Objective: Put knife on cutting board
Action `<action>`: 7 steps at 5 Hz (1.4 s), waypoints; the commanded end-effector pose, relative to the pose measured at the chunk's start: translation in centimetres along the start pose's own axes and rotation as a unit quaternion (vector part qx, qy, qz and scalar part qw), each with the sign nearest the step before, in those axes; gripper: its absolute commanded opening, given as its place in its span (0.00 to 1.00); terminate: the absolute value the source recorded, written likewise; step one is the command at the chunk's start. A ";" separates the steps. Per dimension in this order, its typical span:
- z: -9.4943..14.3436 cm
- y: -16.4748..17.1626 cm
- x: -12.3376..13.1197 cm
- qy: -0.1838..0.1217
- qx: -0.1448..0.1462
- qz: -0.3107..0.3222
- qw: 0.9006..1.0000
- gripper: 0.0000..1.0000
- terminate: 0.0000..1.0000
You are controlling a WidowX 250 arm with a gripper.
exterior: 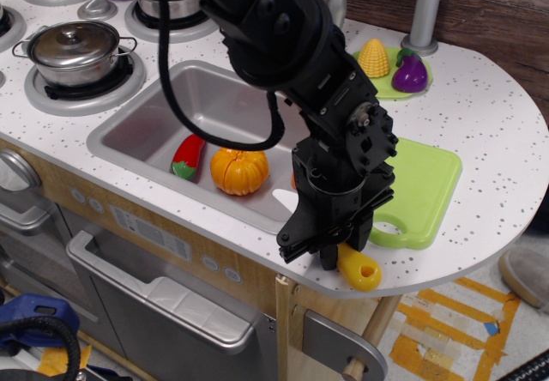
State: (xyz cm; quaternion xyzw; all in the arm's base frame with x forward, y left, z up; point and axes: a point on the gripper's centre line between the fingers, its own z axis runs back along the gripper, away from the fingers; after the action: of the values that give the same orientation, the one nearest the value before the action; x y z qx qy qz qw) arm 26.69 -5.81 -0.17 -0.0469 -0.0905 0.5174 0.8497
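Note:
The knife (362,271) lies on the white counter near its front edge. Its yellow handle end with the round hole sticks out to the right. Its pale blade tip (281,199) shows by the sink rim. My black gripper (345,249) is down over the middle of the handle, with one finger on each side, drawn in against it. The light green cutting board (425,184) lies flat just behind and right of the gripper, with its handle cut-out toward the knife.
The sink (146,123) holds a toy pumpkin (239,168) and a red pepper (188,155). A green plate (388,85) with corn and an eggplant sits at the back. Pots stand on the stove (77,55) at the left. The counter edge (403,288) is right by the knife.

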 end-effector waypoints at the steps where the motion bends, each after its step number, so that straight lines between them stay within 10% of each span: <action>1: 2.0 -0.3 -0.3 -0.040 -0.015 -0.042 0.998 0.00 0.00; 3: 5.5 -2.9 -0.2 -0.066 -0.025 -0.123 0.990 0.00 0.00; 7: 2.9 -8.7 1.2 -0.043 -0.107 -0.216 0.970 0.00 0.00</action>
State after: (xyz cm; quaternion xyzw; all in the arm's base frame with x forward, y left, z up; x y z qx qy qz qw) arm 34.54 -8.81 2.49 -0.0948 -0.1752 0.3022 0.9322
